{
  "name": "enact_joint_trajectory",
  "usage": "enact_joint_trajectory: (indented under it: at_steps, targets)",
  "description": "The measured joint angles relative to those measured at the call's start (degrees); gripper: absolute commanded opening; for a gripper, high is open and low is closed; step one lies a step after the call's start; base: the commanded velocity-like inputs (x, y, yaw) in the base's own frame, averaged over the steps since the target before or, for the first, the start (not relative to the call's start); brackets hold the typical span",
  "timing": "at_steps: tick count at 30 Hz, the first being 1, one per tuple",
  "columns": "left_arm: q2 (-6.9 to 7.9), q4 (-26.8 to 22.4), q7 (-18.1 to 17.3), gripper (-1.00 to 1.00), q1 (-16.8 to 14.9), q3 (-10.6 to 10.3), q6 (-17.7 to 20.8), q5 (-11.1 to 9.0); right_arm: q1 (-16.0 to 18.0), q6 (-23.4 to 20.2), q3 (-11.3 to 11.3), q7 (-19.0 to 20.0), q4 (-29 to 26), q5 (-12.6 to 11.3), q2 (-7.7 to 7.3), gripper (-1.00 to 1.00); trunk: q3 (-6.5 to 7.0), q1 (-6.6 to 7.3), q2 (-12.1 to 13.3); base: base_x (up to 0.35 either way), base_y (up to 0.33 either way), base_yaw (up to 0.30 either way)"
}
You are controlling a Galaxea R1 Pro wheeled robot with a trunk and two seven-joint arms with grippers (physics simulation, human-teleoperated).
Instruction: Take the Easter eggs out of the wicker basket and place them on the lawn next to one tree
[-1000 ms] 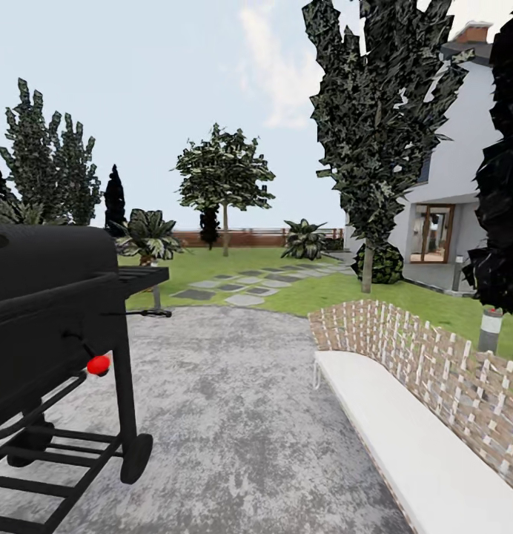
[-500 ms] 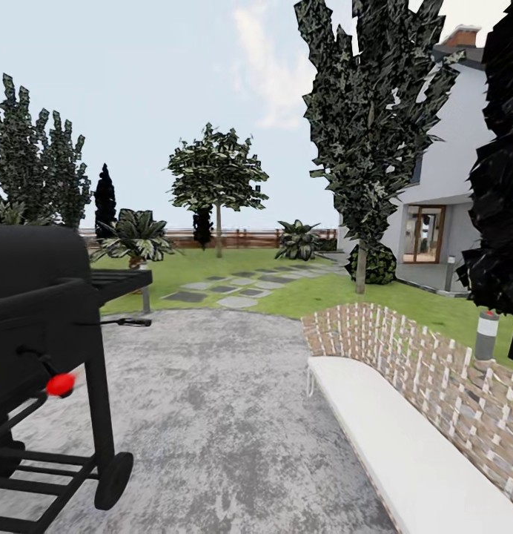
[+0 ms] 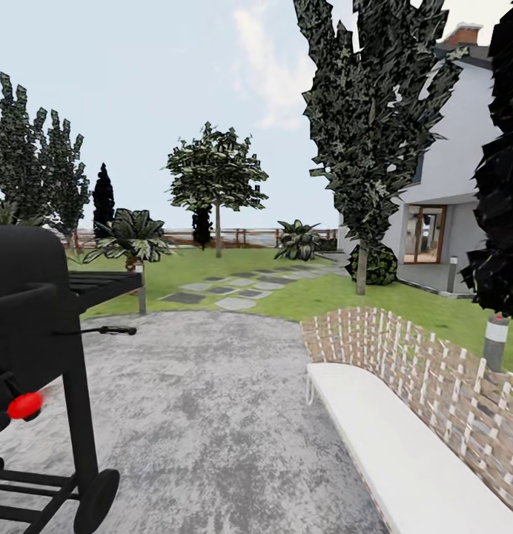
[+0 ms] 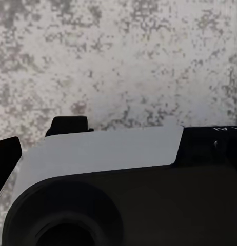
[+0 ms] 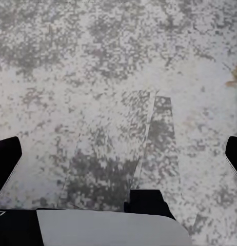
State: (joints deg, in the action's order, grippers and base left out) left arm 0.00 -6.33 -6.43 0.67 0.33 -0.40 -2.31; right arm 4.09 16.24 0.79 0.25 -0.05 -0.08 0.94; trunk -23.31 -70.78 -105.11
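Grill (image 3: 34, 356) slid further toward 9 o'clock as the view moved fwd. Right gripper (image 5: 118, 169) sat wide open, empty; left can't tell. Best line: 12 o'clock over gravel (image 3: 212, 415) betw. grill and bench (image 3: 405, 452) to the lawn (image 3: 316, 293); tree (image 3: 216, 174) beyond.

The left wrist view shows a pale grey, smooth curved shell (image 4: 103, 148) over a black rounded housing (image 4: 149, 205). Black finger edges (image 5: 5, 159) of the right tool frame the right wrist view, above another grey panel (image 5: 108, 228).
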Motion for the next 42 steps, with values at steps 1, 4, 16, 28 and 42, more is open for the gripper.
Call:
enact_joint_trajectory:
  at_steps: [1,4,16,28,42]
  targets:
    - [0.0,0.0,-0.01,1.0,0.0,0.0,0.0,0.0,0.0,0.0,0.0,0.0,0.0,0.0,0.01,1.0,0.0,0.0,0.0,0.288,0.0,0.0]
    - [0.0,0.0,0.0,1.0,-0.01,0.0,0.0,0.0,0.0,0.0,0.0,-0.01,0.0,0.0,0.01,1.0,0.0,0.0,0.0,0.29,0.0,0.0]
    - [0.0,0.0,0.0,1.0,0.0,0.0,0.0,0.0,0.0,0.0,0.0,0.01,-0.03,0.0,0.02,1.0,0.0,0.0,0.0,0.278,0.0,0.0]
    - [0.08,0.0,-0.04,1.0,0.01,0.0,-0.04,0.0,0.0,0.0,0.0,0.01,-0.07,-0.01,0.02,1.0,0.0,0.0,0.0,0.264,0.0,0.0]
    - [0.16,0.0,-0.03,1.0,0.01,0.0,-0.07,0.0,0.0,0.0,0.0,-0.01,-0.05,-0.02,0.01,1.0,0.0,0.0,0.0,0.261,0.0,0.0]
